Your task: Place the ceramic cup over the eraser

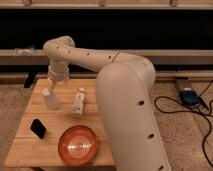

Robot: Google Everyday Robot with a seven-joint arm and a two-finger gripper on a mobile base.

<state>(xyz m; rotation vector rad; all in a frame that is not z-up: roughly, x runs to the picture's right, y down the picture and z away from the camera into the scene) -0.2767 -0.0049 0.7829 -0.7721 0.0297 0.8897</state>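
Hovering jaws sit over the upright ceramic cup (51,99); eraser (38,128) lies diagonally.

The end effector (51,86) hangs over the cup (52,100) near the counter's (22,150) back-left corner, bare wood lies between cup and eraser (38,128) along the left edge, and the box (79,102) mid-counter, plate (77,145) at the front edge and arm (125,100) over the right edge block passage.

- The ceramic cup (51,100): small, plain white, standing almost under my gripper (50,86).
- The eraser (38,128): small black block, angled, lying apart from the cup, nearer the camera.
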